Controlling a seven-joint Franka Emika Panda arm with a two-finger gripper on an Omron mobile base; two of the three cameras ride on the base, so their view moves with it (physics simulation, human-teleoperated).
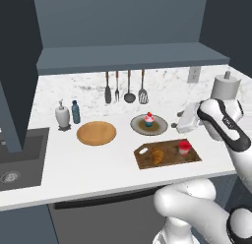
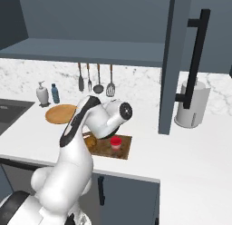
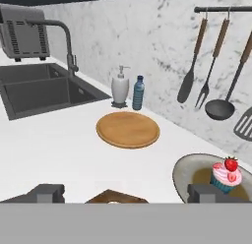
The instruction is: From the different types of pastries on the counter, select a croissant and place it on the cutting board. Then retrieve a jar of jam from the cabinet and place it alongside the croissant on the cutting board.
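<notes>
The dark brown cutting board (image 1: 170, 159) lies on the white counter (image 1: 98, 164) near its front edge. The golden croissant (image 1: 157, 155) rests on the board's left half, and the red-lidded jar of jam (image 1: 184, 147) stands upright on its right half. From the right base view the jar of jam (image 2: 116, 143) shows on the cutting board (image 2: 124, 150) beside my arm. My gripper (image 1: 183, 122) hovers above and behind the board, open and holding nothing. In the hand view the gripper (image 3: 127, 195) has its fingertips (image 3: 47, 194) wide apart over a board corner (image 3: 115, 196). The pink cupcake (image 3: 226, 175) sits on a grey plate (image 3: 189, 174).
A round tan wooden plate (image 1: 96, 133) lies left of the grey plate (image 1: 162, 126). A soap dispenser (image 1: 61, 115) and blue bottle (image 1: 75, 111) stand near the wall. Utensils (image 1: 129, 88) hang behind. The sink (image 1: 19, 159) is far left, a paper towel roll (image 1: 225, 88) far right. An open cabinet door (image 2: 174, 61) hangs overhead.
</notes>
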